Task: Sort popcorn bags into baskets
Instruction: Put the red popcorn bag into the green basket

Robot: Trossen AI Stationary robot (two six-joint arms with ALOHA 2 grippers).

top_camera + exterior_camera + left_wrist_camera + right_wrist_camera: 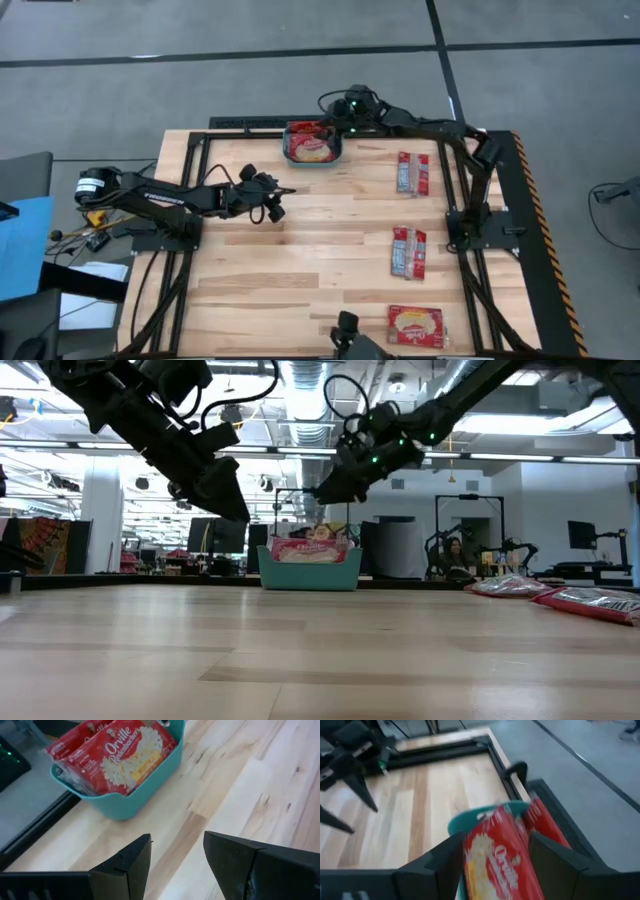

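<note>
The teal basket [288, 150] stands near the table's far edge and holds several red popcorn bags [312, 147]. They rise above its rim in the low view [312, 548] and fill it in the left wrist view [120, 755]. My right gripper [340, 112] hovers open above the basket's far side [322, 490]. Its fingers frame the top bag [500, 860] from above without touching it. My left gripper [275, 200] is open and lifted off the table [225, 495], left of and nearer than the basket [145, 790]. Three more bags lie flat on the table's right part [412, 172], [408, 252], [415, 325].
A black frame [240, 123] runs round the table's edges, close behind the basket [515, 775]. Bare wood [300, 270] stretches across the table's middle and left. In the low view the loose bags [560, 595] lie at the right. A person [455, 555] sits far behind.
</note>
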